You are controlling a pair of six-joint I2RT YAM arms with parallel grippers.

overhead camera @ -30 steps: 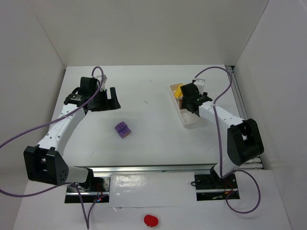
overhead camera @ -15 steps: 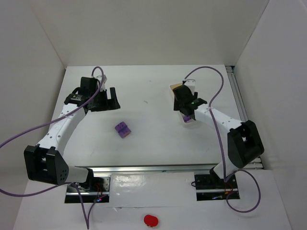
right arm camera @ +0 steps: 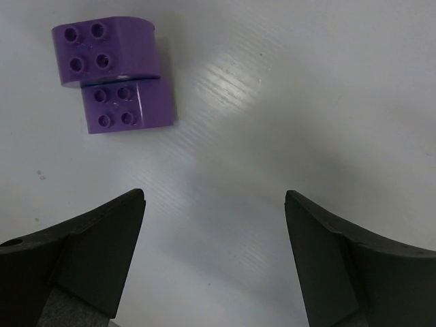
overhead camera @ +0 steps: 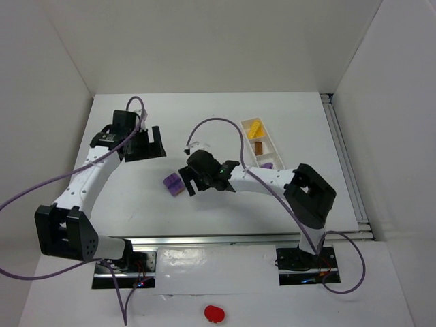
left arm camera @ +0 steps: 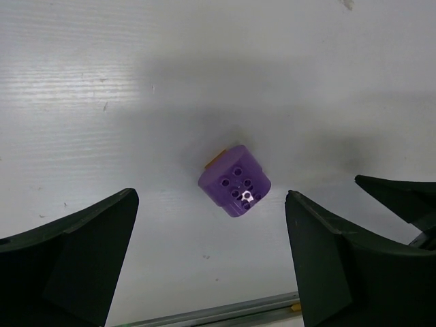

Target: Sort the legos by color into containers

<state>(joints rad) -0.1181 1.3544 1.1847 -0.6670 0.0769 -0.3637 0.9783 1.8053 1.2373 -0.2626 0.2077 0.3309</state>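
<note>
Right end effector point(right arm camera: 212, 197), fingers spread wide with nothing between them, hangs low over the white table point(overhead camera: 218, 129). It is just beside the big purple lego point(right arm camera: 112, 75), which lies on the table ahead and to the left of its fingers, studs showing. Left end effector point(left arm camera: 211, 197), also spread and empty, hovers farther back on the left side. Well to the right lies the narrow white tray point(overhead camera: 249, 142), holding a yellow lego point(overhead camera: 254, 128), an orange-brown lego point(overhead camera: 259, 146) and a small purple lego point(overhead camera: 267, 165) in separate compartments.
</note>
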